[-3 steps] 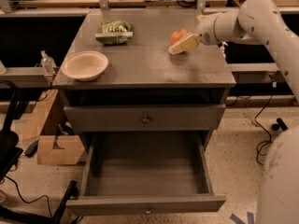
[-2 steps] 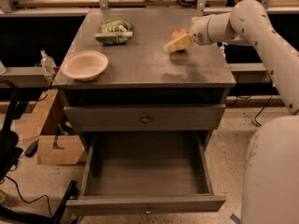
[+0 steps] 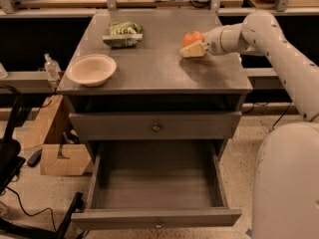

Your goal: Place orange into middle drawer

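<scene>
The orange [image 3: 191, 37] sits on the cabinet top [image 3: 159, 66] at the back right. My gripper [image 3: 194, 49] is low over the cabinet top, right against the orange's front side, and covers its lower part. My white arm [image 3: 259, 31] reaches in from the right. The middle drawer [image 3: 155, 183] is pulled out wide below the closed upper drawer [image 3: 156, 127]. Its dark-grey inside is empty and its knobbed front [image 3: 158, 218] faces me at the bottom.
A beige bowl [image 3: 91, 69] stands at the front left of the cabinet top. A green snack bag [image 3: 123, 34] lies at the back left. A cardboard box [image 3: 59, 153] and a black stand [image 3: 12, 163] are on the floor to the left.
My gripper has shifted slightly left and stays at the orange. The arm has swung nearer to the camera. The orange and the drawers have not moved.
</scene>
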Motion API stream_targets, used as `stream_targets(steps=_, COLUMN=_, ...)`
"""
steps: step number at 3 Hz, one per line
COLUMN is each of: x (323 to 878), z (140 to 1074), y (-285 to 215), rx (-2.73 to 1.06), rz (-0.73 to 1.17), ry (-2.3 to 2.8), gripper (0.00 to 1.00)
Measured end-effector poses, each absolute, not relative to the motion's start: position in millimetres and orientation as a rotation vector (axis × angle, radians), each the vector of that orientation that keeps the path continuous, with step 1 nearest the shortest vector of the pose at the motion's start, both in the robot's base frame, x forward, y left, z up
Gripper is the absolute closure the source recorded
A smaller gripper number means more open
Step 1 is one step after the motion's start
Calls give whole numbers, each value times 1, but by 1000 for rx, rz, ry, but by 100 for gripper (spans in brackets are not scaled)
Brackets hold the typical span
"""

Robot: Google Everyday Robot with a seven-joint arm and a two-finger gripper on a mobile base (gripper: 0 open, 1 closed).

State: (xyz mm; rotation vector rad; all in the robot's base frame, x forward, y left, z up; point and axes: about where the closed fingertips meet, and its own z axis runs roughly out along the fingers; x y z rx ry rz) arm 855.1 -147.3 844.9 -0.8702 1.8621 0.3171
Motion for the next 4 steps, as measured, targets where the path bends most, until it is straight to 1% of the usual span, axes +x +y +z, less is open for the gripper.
stream_targets(steps=1, x=854, z=834, y=-155, rx=-823, rz=328, ry=1894, gripper=56)
stream_targets(steps=2, x=855, z=832, y=-152, rx=-827, rz=333, ry=1895, gripper=79)
stream_targets(steps=3, x=855, z=829, y=-148, rx=-831, rz=338, ry=1896, gripper=100)
stream_targets(steps=4, x=855, z=829, y=-148, rx=-831, rz=339, ry=1896, gripper=100)
